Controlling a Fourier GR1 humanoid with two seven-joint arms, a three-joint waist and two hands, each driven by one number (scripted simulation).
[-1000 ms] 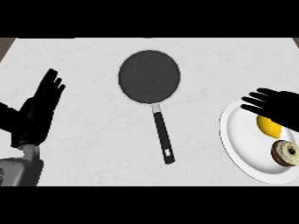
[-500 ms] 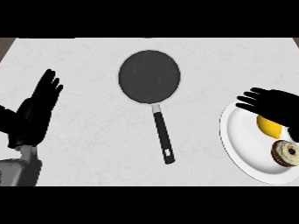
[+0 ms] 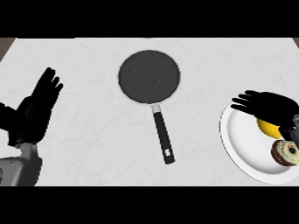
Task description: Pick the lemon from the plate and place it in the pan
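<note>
Two things share the plate [image 3: 242, 148]: the lemon [image 3: 268, 128] toward its upper part, and a donut [image 3: 286, 152] just beside it on the near side. The right hand [image 3: 268, 106] hangs over the plate's upper edge with its fingers spread and only slightly bent, holding nothing; its palm covers the lemon's top, so whether hand and fruit touch cannot be told. The pan [image 3: 149, 77] lies well apart from the plate, up and to the left, its handle [image 3: 162, 138] running back toward the robot. The left hand [image 3: 33, 109] rests open, fingers up, far to the left of the plate. The main risk, as I judge it, is at the grasp: a lemon is round and smooth, and if the fingers close off-centre it could squirt sideways across the plate or over its rim. The donut sits so close that closing fingers might catch it too, or shove it against the lemon. A low rim gives little to stop a rolling fruit. Pressing down hard near the plate's edge could also tip or slide the plate. Later, carrying the lemon low could knock the handle and turn the pan, and releasing from too high may let the fruit bounce out of that shallow pan.
</note>
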